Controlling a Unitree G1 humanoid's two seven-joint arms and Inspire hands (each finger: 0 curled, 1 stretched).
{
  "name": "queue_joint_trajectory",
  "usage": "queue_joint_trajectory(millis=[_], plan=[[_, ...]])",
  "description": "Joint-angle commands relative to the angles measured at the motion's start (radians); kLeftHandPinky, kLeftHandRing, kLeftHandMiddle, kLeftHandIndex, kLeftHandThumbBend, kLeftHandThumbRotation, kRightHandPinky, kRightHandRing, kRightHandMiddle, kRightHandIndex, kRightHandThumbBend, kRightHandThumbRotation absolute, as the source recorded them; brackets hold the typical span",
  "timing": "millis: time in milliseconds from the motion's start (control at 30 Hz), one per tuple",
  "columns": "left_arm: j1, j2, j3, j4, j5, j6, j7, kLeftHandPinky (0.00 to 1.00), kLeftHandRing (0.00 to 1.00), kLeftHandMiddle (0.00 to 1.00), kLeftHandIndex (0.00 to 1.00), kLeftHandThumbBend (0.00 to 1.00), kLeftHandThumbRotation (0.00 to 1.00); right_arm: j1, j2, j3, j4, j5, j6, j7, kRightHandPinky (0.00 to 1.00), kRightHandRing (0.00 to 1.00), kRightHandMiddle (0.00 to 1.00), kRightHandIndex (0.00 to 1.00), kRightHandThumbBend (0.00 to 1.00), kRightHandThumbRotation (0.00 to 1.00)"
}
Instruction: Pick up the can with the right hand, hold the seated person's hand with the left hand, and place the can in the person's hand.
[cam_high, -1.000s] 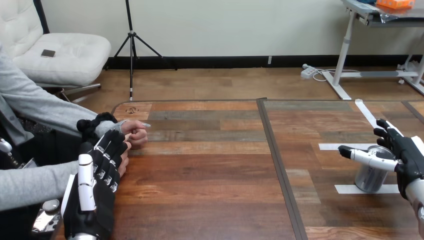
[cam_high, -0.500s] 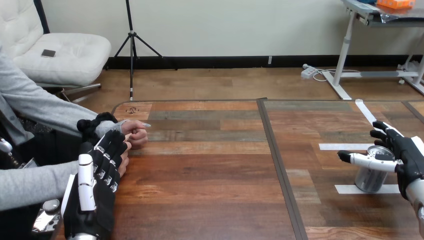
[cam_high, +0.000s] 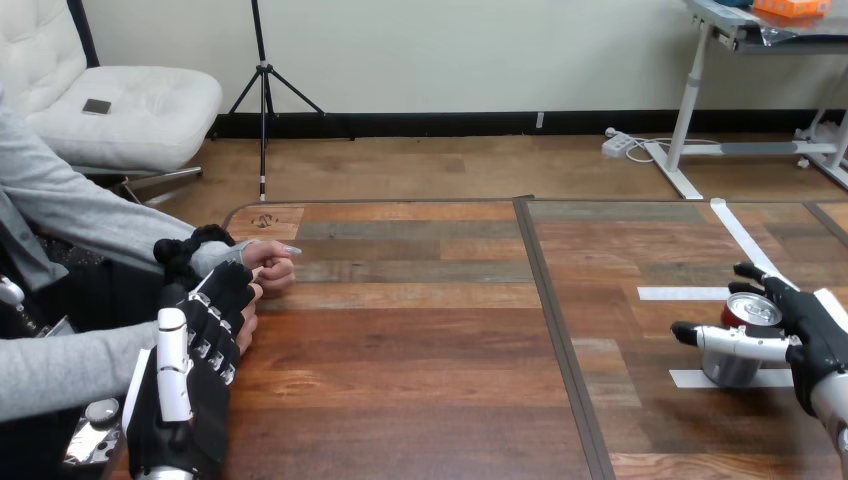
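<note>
A silver can (cam_high: 728, 367) with a red-rimmed top stands on the table at the right, between two white tape strips. My right hand (cam_high: 815, 335) is round it: the thumb (cam_high: 725, 338) lies across its near side and the fingers (cam_high: 752, 275) curl behind its far side. At the left edge my left hand (cam_high: 190, 375) rests flat with straight fingers. Its fingertips lie over the person's nearer hand (cam_high: 246, 322). The person's other hand (cam_high: 270, 266) is loosely closed just beyond, resting on the table.
White tape strips (cam_high: 680, 293) mark the table's right part. A dark seam (cam_high: 555, 330) runs front to back between the two tabletops. The person's grey sleeves (cam_high: 60, 365) come in from the left edge.
My right hand has drawn a little down and closer round the can, and the thumb now sits lower across its side. The left hand and the person's hands have not moved.
</note>
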Motion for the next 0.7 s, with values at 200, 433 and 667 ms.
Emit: queue_joint_trajectory(millis=[200,433,667], plan=[[-0.05,0.007,-0.003,-0.041,0.004,-0.018,-0.01,1.0,0.92,0.87,0.81,0.53,1.0,0.004,-0.017,0.018,-0.007,-0.007,0.032,0.022,0.88,0.88,0.88,0.9,1.0,0.07],[-0.052,0.009,-0.004,-0.035,0.012,-0.023,-0.006,1.0,0.92,0.87,0.81,0.53,1.0,0.003,-0.025,0.003,0.0,0.012,0.034,0.041,0.86,0.86,0.86,0.88,1.0,0.06],[-0.052,0.01,-0.005,-0.034,0.015,-0.024,-0.003,1.0,0.92,0.87,0.8,0.53,1.0,0.001,-0.03,-0.01,0.002,0.024,0.053,0.05,0.82,0.84,0.84,0.86,0.96,0.01]])
